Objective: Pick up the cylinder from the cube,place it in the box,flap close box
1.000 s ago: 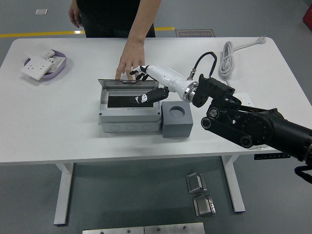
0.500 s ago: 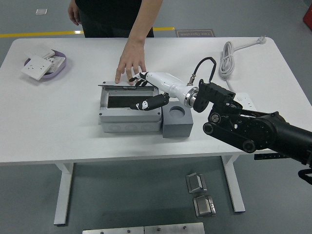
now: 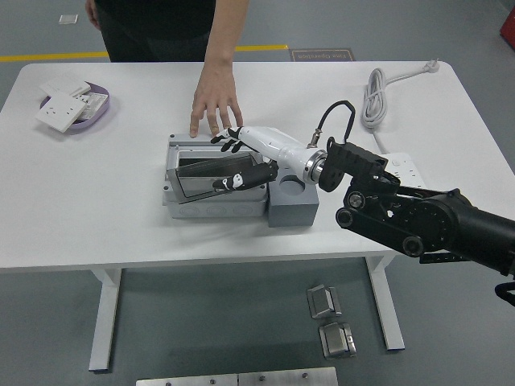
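The grey box (image 3: 213, 206) stands at the table's middle, its dark see-through flap (image 3: 208, 174) tilted halfway down over the opening. My right hand (image 3: 234, 162) reaches over the box from the right, fingers spread, with the thumb under the flap's edge and the other fingers above it. The grey cube (image 3: 291, 208) with a round socket on top stands against the box's right side; the socket holds nothing. The cylinder is not visible. My left arm is out of view.
A person stands at the far side, one hand (image 3: 213, 105) resting fingertips on the box's back rim. A purple tray (image 3: 91, 117) with white sockets is at far left. A coiled white cable (image 3: 374, 97) lies at far right.
The flap has swung from standing open at the box's back edge to halfway down over it. My right hand moved forward and down with it. The person's hand stayed at the box's back rim.
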Controlling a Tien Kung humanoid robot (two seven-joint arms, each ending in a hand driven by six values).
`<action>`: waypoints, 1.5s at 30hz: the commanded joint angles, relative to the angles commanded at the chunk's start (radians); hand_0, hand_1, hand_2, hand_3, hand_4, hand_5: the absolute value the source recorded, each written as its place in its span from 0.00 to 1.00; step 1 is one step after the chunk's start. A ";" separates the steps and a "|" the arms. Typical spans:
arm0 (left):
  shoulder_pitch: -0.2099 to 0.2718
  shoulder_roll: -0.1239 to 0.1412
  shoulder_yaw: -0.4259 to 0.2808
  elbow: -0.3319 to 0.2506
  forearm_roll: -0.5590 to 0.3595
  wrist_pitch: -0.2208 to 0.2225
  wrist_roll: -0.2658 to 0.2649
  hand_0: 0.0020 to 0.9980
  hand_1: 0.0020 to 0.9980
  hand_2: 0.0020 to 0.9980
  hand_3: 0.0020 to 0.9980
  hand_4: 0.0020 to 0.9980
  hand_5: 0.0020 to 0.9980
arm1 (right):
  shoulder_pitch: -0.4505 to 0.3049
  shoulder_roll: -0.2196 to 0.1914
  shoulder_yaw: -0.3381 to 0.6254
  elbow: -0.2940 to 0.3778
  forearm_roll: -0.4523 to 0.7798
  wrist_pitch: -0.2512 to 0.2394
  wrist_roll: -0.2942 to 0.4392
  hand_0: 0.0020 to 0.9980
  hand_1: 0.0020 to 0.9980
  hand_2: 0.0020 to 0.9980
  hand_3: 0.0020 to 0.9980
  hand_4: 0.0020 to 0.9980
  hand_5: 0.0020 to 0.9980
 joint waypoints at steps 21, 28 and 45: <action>0.004 -0.010 0.002 0.000 0.002 0.001 0.004 0.58 0.59 0.53 0.55 0.50 0.00 | -0.152 -0.057 0.318 0.078 -0.170 -0.014 -0.014 0.80 0.72 0.74 0.83 0.93 0.52; 0.014 -0.022 0.013 0.000 -0.011 0.003 0.005 0.58 0.59 0.53 0.55 0.50 0.00 | -0.289 -0.019 0.530 0.139 -0.250 -0.043 0.008 0.80 0.72 0.74 0.83 0.93 0.52; 0.021 -0.031 0.035 0.000 -0.040 0.005 0.000 0.58 0.59 0.53 0.55 0.50 0.00 | -0.520 0.006 0.926 0.228 -0.274 -0.120 0.082 0.81 0.72 0.74 0.81 0.94 0.53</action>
